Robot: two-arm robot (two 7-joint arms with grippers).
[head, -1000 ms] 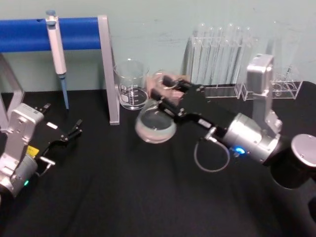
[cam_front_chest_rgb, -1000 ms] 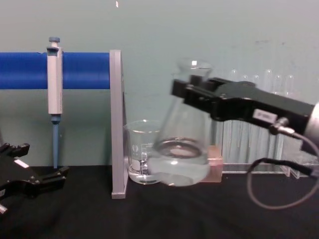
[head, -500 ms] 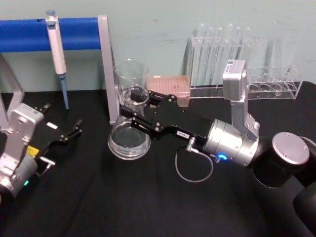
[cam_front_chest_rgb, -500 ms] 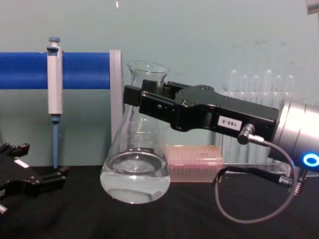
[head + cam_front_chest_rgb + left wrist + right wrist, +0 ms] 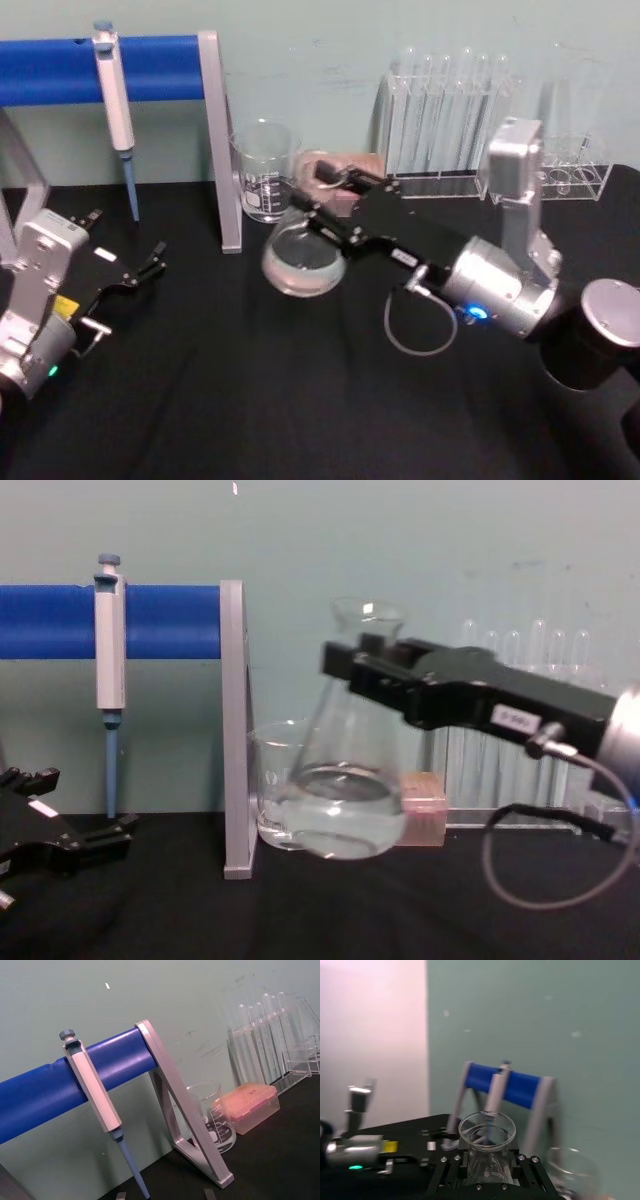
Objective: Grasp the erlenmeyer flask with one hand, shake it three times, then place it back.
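The fingers (image 5: 385,680) of my right gripper (image 5: 365,668) pinched the neck of the erlenmeyer flask (image 5: 345,805), which hung below them clear of the black worktop (image 5: 300,920), just in front of the beaker (image 5: 272,780). Its long axis leaned, rim up and the liquid-filled base swung toward the robot's left, so I judged it would need righting before any set-down. My left gripper (image 5: 60,825) lay parked well apart at the left, fingers spread.
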